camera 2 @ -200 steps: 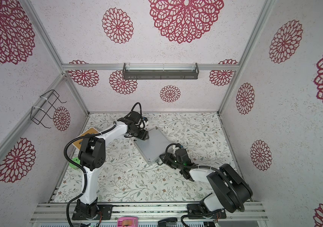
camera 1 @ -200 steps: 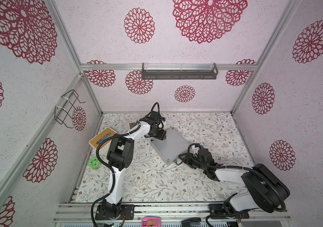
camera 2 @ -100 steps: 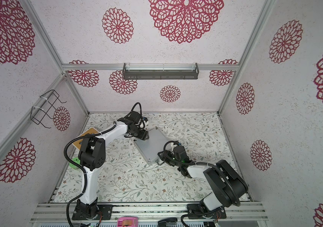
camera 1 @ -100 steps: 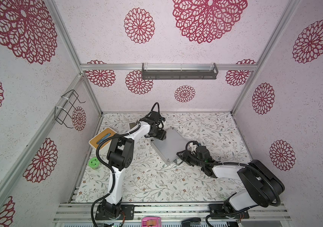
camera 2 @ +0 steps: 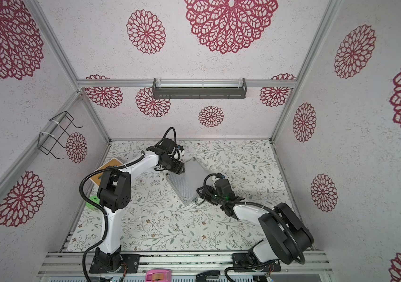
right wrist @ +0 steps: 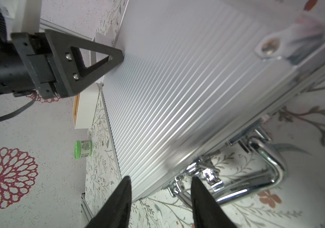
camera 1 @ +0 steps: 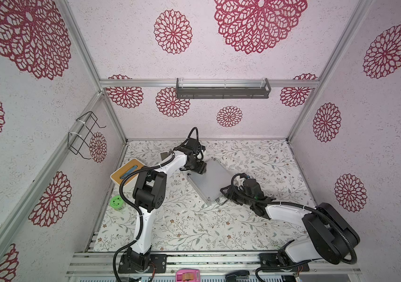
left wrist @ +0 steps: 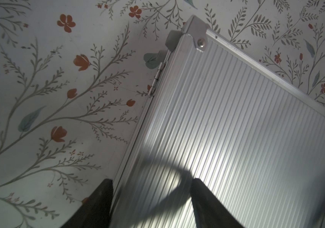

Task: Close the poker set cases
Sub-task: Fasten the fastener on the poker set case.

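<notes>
Toward mid-table from the wooden-topped box [camera 1: 127, 171], well apart from it, the poker case [camera 1: 209, 182] lies flat on the floral table cover [camera 1: 194, 227], lid [left wrist: 236, 128] down, ribbed face up. Left gripper [camera 1: 198, 169] sits at the case edge facing the box, the hinge [left wrist: 156, 77] side: jaws spread wide, nothing clamped, one fingertip [right wrist: 116, 56] resting on the lid, the other finger off the edge over the cover. Right gripper [right wrist: 160, 197] is at the case edge farthest from the box, by the handle [right wrist: 272, 158]: jaws roughly half apart, empty, set either side of the front edge next to a latch [right wrist: 210, 177] that looks flipped out rather than snapped shut; cannot confirm from these views. Handling judgement: the aluminium shell is stiff and should not flex under a press; the ribbed metal looks slick, so a push may skate the whole case over the cover, hence a brace at the hinge side seems sensible. Probably heavy for its size if loaded, so better pressed than lifted. The flat lid offers no pinch; hold points are the latch tabs and the handle. Versus one second ago: right gripper has shifted slightly along the handle edge; case and left gripper show no visible move
</notes>
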Controlling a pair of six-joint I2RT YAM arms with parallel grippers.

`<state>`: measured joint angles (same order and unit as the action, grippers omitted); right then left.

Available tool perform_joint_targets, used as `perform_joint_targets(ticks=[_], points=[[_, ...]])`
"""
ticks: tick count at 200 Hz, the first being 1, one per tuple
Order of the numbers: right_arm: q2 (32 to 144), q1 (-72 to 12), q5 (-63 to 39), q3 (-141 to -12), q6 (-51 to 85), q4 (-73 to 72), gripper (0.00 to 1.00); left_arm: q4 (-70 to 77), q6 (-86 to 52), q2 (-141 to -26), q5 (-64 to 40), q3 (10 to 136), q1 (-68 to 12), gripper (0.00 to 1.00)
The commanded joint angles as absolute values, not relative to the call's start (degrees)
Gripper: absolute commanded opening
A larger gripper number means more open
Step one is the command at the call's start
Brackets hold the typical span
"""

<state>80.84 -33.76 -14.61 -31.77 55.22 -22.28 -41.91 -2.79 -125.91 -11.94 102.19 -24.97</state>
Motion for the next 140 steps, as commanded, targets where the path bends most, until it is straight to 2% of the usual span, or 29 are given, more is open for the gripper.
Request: perform_joint_targets(ticks=[1,16,56,85,111,140], points=[[77.5,-34.1,-12.0,-33.3,51.5,-14.3,0.5,-47.0,-1.0,-128.9,-8.6,100.9,-26.0,0.66],[76.6,-34.1,-11.8,-32.6,51.7,-13.1,0.48,-47.0,-1.0,-128.9,-8.4,100.9,-25.9,0.66],[76.4,-34.1,-10.6,-30.7,51.8,-12.9,0.2,-47.1,-1.1,-128.9,-8.3,101.0,-25.9,0.66],[77.7,-34.2,-10.3,-30.2,52.5,-14.1,0.04,-47.2,-1.0,-129.1,-8.2,101.0,-25.9,0.66],[79.0,-34.4,-10.0,-29.6,53.2,-15.3,0.0,-47.3,-1.0,-129.2,-8.3,101.1,-25.9,0.66],[81.0,-34.4,-10.3,-29.0,54.1,-18.0,0.0,-47.3,-1.0,-129.5,-8.6,101.1,-25.9,0.66]])
